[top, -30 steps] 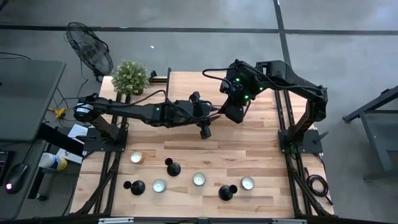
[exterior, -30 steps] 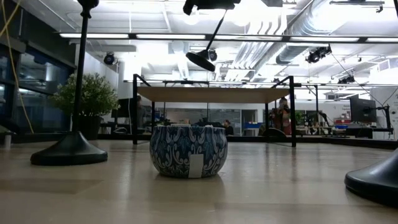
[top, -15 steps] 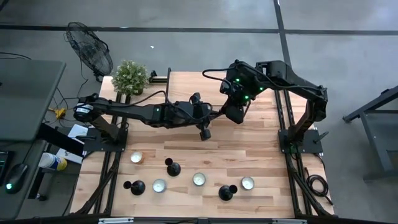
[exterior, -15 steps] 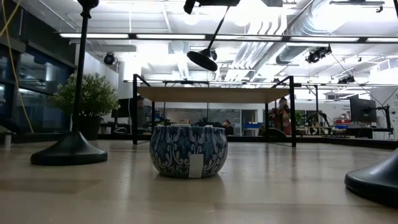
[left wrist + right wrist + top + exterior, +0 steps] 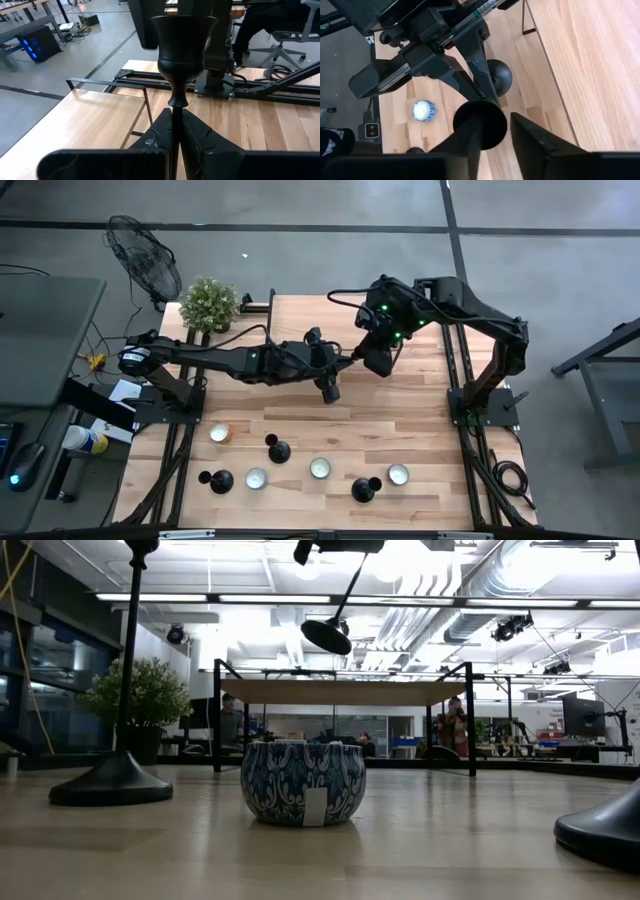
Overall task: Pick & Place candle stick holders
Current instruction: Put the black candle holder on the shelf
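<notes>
One black candle stick holder (image 5: pixel 340 600) hangs tilted high above the table's middle, its round base (image 5: pixel 331 390) lowest. My left gripper (image 5: pixel 175 117) reaches in from the table's left (image 5: pixel 338 368) and is shut on its stem. My right gripper (image 5: pixel 500 125) slants down from above (image 5: pixel 374 360), open, one finger on each side of the cup top (image 5: pixel 480 122). Three more candle stick holders (image 5: pixel 277 448) (image 5: pixel 218 478) (image 5: pixel 365 488) stand on their bases near the front edge. My left gripper pinches the thin stem just under the cup (image 5: pixel 174 111) between its two fingers. They come nearly level from the table's left and lie across the stem. The holder is lifted clear and tilted, cup up, base toward the table's left. My right gripper's one finger (image 5: pixel 467 145) lies by the cup's rim; I cannot tell whether it touches. The other finger (image 5: pixel 535 140) stands apart from the cup.
Several low tealight cups (image 5: pixel 219 433) (image 5: pixel 257 478) (image 5: pixel 320 468) (image 5: pixel 398 474) sit among the standing holders. A blue patterned tin (image 5: pixel 303 782) stands close to the low camera. A potted plant (image 5: pixel 210 305) is at the far left corner, with a fan (image 5: pixel 145 260) beyond it.
</notes>
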Action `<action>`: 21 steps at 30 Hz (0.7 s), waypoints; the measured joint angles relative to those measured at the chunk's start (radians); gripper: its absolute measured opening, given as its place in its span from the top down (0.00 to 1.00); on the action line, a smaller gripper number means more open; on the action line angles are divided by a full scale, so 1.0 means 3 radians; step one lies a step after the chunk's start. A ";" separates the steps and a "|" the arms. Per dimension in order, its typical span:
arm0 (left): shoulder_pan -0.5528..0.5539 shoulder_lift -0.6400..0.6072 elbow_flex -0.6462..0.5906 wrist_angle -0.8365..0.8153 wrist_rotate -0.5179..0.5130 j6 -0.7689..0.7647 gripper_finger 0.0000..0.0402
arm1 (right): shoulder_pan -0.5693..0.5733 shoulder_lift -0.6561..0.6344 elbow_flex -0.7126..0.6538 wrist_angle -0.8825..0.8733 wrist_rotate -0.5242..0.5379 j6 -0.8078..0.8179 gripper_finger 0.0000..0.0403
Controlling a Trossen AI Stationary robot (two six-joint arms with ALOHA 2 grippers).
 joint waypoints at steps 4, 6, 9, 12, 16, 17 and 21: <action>-0.0001 -0.0001 -0.0001 -0.0004 -0.0025 0.0011 0.98 | 0.0001 -0.0074 0.0000 -0.0043 -0.0012 0.0004 0.66; -0.0001 -0.0002 -0.0001 -0.0007 -0.0096 0.0013 0.98 | 0.0001 -0.0141 0.0000 -0.0061 -0.0018 0.0005 0.63; 0.0000 -0.0046 -0.0004 -0.0016 -0.0192 0.0014 0.98 | 0.0001 -0.0259 0.0000 -0.0105 0.0019 0.0059 0.60; 0.0000 -0.0131 -0.0004 0.0039 -0.0419 0.0019 0.98 | 0.0001 -0.0399 0.0000 -0.0135 0.0126 0.0085 0.58; 0.0016 -0.0260 -0.0004 0.0088 -0.0884 0.0016 0.98 | 0.0001 -0.0576 0.0000 -0.0170 0.0348 0.0154 0.58; 0.0045 -0.0289 -0.0004 0.0105 -0.0965 0.0003 0.98 | 0.0001 -0.0622 0.0000 -0.0174 0.0414 0.0156 0.58; 0.0269 -0.0311 -0.0002 0.0169 -0.1006 -0.0213 0.98 | 0.0046 -0.0775 -0.0013 -0.0169 0.0670 0.0105 0.58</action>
